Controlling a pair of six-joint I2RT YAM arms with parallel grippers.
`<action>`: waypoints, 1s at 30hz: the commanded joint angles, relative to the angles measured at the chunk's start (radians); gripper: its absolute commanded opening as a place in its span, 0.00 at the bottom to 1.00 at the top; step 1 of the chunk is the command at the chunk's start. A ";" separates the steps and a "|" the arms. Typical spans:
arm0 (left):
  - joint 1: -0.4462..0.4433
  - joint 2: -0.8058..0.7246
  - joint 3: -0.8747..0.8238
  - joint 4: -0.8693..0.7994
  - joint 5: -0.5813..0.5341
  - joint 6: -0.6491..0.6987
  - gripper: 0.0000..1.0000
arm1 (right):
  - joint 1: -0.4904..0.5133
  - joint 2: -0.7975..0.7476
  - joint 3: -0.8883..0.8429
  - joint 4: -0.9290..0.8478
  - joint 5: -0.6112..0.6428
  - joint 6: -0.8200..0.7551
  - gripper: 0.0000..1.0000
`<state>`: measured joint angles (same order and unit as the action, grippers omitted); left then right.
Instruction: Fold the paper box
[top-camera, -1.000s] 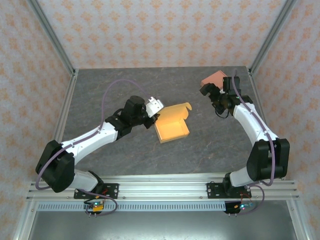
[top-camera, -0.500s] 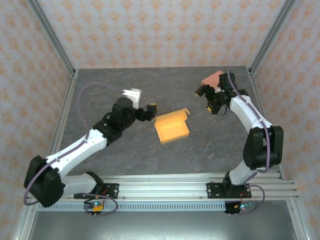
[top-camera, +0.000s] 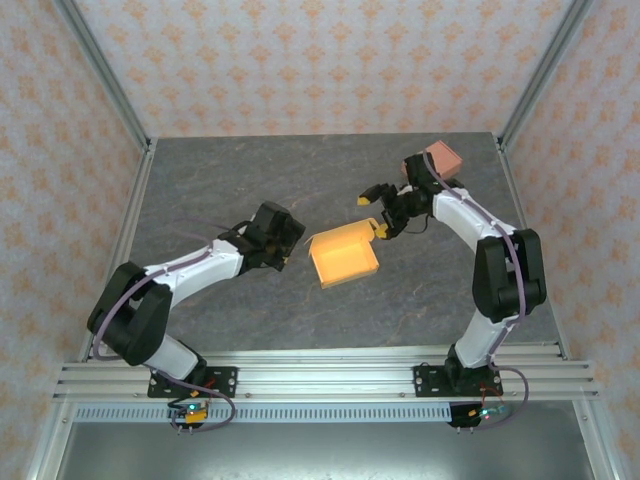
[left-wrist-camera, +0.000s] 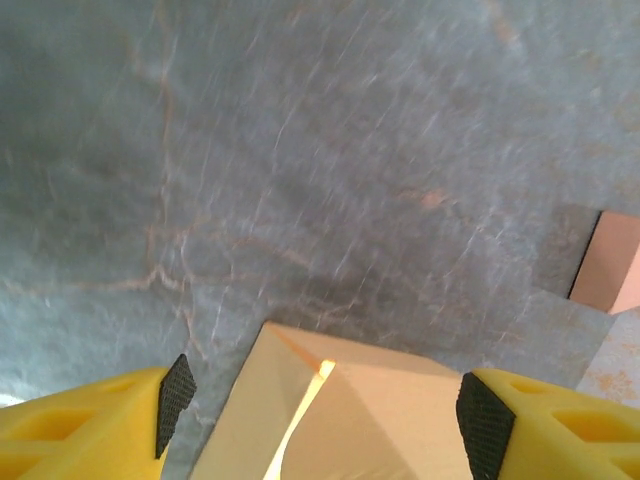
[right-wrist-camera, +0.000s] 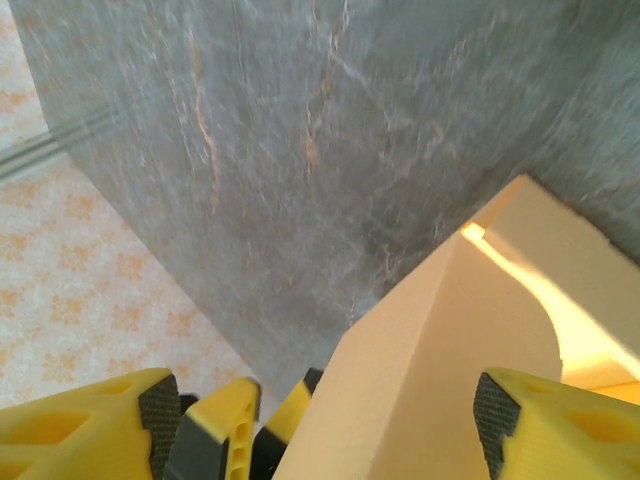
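Your paper box (top-camera: 344, 257) lies near the middle of the tabletop (top-camera: 230, 175). It is open upward, with one flap raised at its far side. Your left hand (top-camera: 284, 250) is just beside the left edge of the box, and its fingers are apart. In the left wrist view a pale corner of the box stands between the two yellow fingers; I cannot tell if either pad touches it. Your right hand (top-camera: 376, 214) is at the far right corner of the box, by the raised flap, and its fingers are also wide apart. In the right wrist view the flap rises between them, not clamped. A pink box (top-camera: 441, 157) sits at the far right corner of the tabletop, well apart from the paper box.
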<state>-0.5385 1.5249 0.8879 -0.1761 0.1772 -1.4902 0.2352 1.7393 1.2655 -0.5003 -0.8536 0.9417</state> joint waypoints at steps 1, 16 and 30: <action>-0.036 -0.003 0.050 0.010 0.050 -0.146 0.75 | 0.005 -0.026 -0.043 0.019 -0.016 0.076 0.76; -0.097 0.058 0.105 0.007 0.063 -0.174 0.36 | 0.034 -0.130 -0.209 0.080 0.055 0.162 0.59; -0.145 0.079 0.113 0.025 0.069 -0.198 0.32 | 0.035 -0.165 -0.247 -0.053 0.173 -0.012 0.59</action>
<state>-0.6662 1.5818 0.9852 -0.1726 0.2440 -1.6604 0.2657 1.6028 1.0420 -0.5064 -0.7246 0.9657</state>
